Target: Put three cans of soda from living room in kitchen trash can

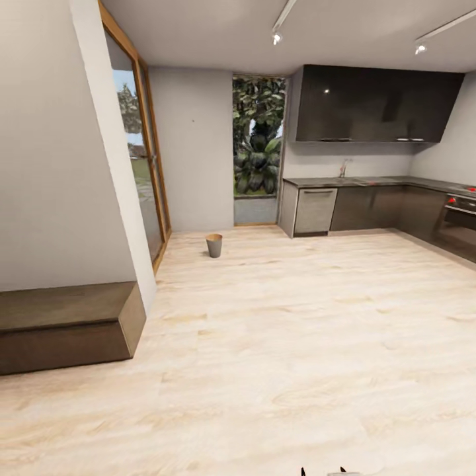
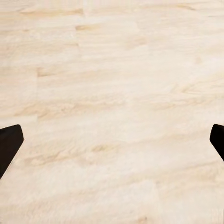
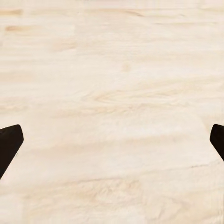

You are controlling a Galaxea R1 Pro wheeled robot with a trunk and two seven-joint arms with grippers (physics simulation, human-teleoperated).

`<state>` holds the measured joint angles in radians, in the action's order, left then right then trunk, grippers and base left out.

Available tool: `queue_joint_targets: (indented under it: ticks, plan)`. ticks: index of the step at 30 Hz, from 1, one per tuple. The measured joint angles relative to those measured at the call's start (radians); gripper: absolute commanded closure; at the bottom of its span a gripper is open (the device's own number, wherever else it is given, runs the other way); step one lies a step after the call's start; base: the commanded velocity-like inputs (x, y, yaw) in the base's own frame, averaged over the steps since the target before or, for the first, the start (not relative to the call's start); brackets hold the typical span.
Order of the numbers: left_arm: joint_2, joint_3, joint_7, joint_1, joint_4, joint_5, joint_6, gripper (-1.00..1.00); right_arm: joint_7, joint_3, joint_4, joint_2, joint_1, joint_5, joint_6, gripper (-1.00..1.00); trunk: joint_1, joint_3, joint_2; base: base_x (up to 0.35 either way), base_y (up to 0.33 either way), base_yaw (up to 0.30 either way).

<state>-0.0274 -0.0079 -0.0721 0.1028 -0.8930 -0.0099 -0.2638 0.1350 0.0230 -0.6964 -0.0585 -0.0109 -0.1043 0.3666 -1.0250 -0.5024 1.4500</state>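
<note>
Across the pale plank floor point(image 1: 284, 344) of the kitchen, the tash can point(image 1: 213, 245) stands upright and alone, near the far wall, between the wood-framed glass door point(image 1: 142, 172) and the tall window point(image 1: 259, 142) that looks onto dark foliage. Its grey outside and orange-brown inner rim can be made out; whether anything lies inside it cannot be told from this far off.

The left gripper point(image 2: 112, 140) points down at bare floor, its two dark fingertips point(image 2: 9, 144) wide apart at the picture's sides and nothing between them. The right gripper point(image 3: 112, 140) is the same: fully spread, empty, with only planks beneath it. No soda can is in sight.

Judged from this, the robot is travelling with both grippers empty and the bin well ahead of it, so the step in hand looks like a drive through the kitchen, either to fetch a can from the living room or after a drop; which of the two cannot be settled here. The next move probably calls for turning the base toward the living room and finding a can, with nothing to grasp yet.

A low dark bench point(image 1: 66, 327) sits against the near wall, and the dark cabinets point(image 1: 377, 102), the grey dishwasher front point(image 1: 315, 210) and the oven point(image 1: 457, 225) line the far corner. No brand, label or writing can be read anywhere.
</note>
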Motion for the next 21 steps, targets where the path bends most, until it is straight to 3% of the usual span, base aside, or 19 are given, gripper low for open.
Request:
queue_joint_targets:
  ticks: [21]
  plan:
    - [0.0,-0.001,0.0,0.0,0.0,-0.002,0.0,-1.0,0.0,0.0,0.003,0.0,0.0,0.0,0.0,-1.0,0.0,0.001,0.0,0.321,0.0,0.016]
